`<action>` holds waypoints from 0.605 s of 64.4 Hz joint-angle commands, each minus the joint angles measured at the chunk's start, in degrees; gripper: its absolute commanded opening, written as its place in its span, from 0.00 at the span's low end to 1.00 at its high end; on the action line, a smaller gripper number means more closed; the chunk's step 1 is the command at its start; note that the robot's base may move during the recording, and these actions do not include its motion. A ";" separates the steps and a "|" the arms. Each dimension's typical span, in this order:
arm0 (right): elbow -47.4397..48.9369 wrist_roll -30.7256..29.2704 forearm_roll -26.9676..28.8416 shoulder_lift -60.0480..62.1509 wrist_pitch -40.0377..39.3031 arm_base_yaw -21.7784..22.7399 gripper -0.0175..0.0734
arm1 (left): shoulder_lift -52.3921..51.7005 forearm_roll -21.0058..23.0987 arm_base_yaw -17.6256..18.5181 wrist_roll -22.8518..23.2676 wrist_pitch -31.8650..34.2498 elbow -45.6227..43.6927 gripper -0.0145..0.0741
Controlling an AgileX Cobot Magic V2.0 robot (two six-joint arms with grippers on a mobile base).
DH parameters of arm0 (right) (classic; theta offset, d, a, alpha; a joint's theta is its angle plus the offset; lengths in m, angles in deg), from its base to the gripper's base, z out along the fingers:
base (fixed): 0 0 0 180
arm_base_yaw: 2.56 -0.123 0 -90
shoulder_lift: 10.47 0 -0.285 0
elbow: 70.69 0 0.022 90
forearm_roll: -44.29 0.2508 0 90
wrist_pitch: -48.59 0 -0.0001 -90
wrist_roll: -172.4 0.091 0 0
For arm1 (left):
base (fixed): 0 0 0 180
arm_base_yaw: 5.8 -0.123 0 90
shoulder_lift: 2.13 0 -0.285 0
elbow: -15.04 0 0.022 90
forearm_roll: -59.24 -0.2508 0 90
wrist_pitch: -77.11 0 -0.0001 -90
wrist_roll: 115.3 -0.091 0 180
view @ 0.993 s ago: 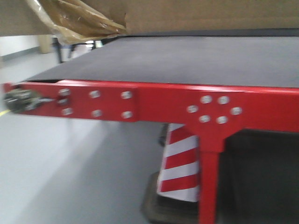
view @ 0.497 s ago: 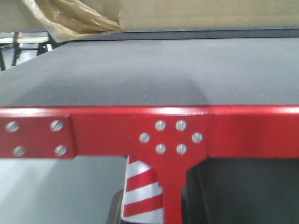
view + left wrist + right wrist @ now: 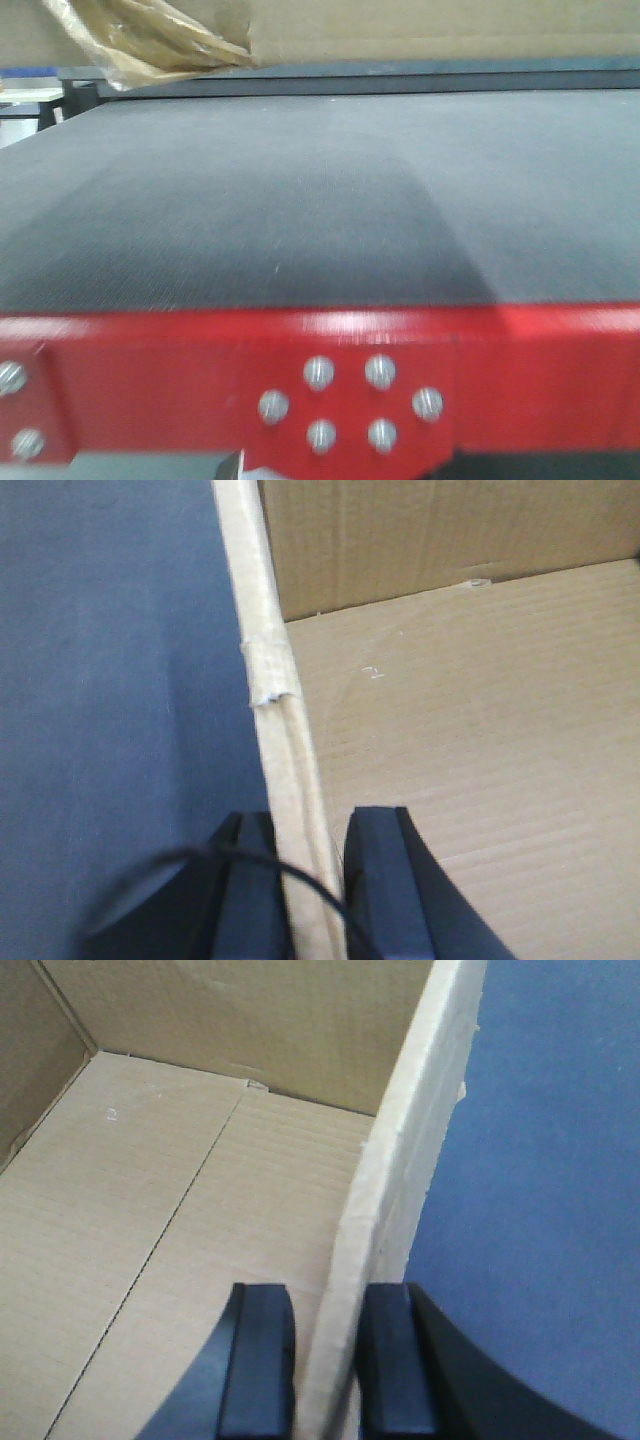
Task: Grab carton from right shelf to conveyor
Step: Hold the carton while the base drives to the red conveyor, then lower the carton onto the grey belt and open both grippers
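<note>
The carton [image 3: 420, 25] is an open brown cardboard box held above the dark grey conveyor belt [image 3: 320, 190]; only its underside and a crumpled tape strip [image 3: 140, 40] show in the front view. My left gripper [image 3: 305, 890] is shut on the carton's left wall [image 3: 270, 660], one finger outside, one inside. My right gripper [image 3: 330, 1370] is shut on the carton's right wall [image 3: 410, 1170] in the same way. Both wrist views show the carton's empty inside floor [image 3: 480, 730], [image 3: 170, 1230] with the belt below.
The conveyor's red metal frame [image 3: 150, 380] with silver bolts [image 3: 345, 400] runs across the near edge. The belt's far edge has a dark rail [image 3: 400, 82] under the carton. A bit of room furniture shows at the far left [image 3: 30, 95].
The view has moved forward and toward the belt: the red frame has dropped low in the picture, the striped cone below it is gone from view, and the belt fills the frame.
</note>
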 commanded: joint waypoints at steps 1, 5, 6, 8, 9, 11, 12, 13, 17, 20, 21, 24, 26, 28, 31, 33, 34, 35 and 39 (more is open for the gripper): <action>0.48 -2.45 0.65 1.28 -0.86 -0.04 0.12 | -0.38 -6.16 -0.32 -0.90 0.93 -0.41 0.15; 0.48 -2.45 0.65 1.28 -0.86 -0.04 0.12 | -0.38 -6.16 -0.32 -0.90 0.93 -0.41 0.15; 0.48 -2.45 0.65 1.28 -0.86 -0.04 0.12 | -0.38 -6.16 -0.32 -0.90 0.93 -0.41 0.15; 0.48 -2.45 0.65 1.28 -0.86 -0.04 0.12 | -0.38 -6.16 -0.32 -0.90 0.93 -0.41 0.15; 0.48 -2.45 0.65 1.28 -0.86 -0.04 0.12 | -0.38 -6.16 -0.32 -0.90 0.93 -0.41 0.15; 0.48 -2.45 0.65 1.28 -0.86 -0.04 0.12 | -0.38 -6.16 -0.32 -0.90 0.93 -0.41 0.15; 0.48 -2.45 0.65 1.28 -0.86 -0.04 0.12 | -0.38 -6.16 -0.32 -0.90 0.93 -0.41 0.15; 0.48 -2.45 0.65 1.28 -0.86 -0.04 0.12 | -0.38 -6.16 -0.32 -0.90 0.93 -0.41 0.15; 0.48 -2.45 0.65 1.28 -0.86 -0.04 0.12 | -0.38 -6.16 -0.32 -0.90 0.93 -0.41 0.15; 0.48 -2.45 0.65 1.28 -0.86 -0.04 0.12 | -0.38 -6.16 -0.32 -0.90 0.93 -0.41 0.15; 0.48 -2.45 0.65 1.28 -0.86 -0.04 0.12 | -0.38 -6.16 -0.32 -0.90 0.93 -0.41 0.15; 0.48 -2.45 0.65 1.28 -0.86 -0.04 0.12 | -0.27 -6.16 -0.32 -0.90 0.93 -0.41 0.15; 0.48 -2.45 0.65 1.28 -0.86 -0.04 0.12 | -0.27 -6.16 -0.32 -0.90 0.93 -0.41 0.15; 0.48 -2.45 0.65 1.28 -0.86 -0.04 0.12 | -0.27 -6.16 -0.32 -0.90 0.93 -0.41 0.15; 0.48 -2.45 0.65 1.28 -0.86 -0.04 0.12 | -0.27 -6.16 -0.32 -0.90 0.93 -0.41 0.15; 0.48 -2.45 0.65 1.28 -0.86 -0.04 0.12 | -0.27 -6.16 -0.32 -0.90 0.93 -0.41 0.15; 0.48 -2.45 0.65 1.28 -0.86 -0.04 0.12 | -0.27 -6.16 -0.32 -0.90 0.93 -0.41 0.15; 0.48 -2.45 0.65 1.28 -0.86 -0.04 0.12 | -0.27 -6.27 -0.32 -0.90 0.93 -0.41 0.15; 0.48 -2.45 0.65 1.28 -0.86 -0.04 0.12 | -0.27 -6.27 -0.32 -0.90 0.93 -0.41 0.15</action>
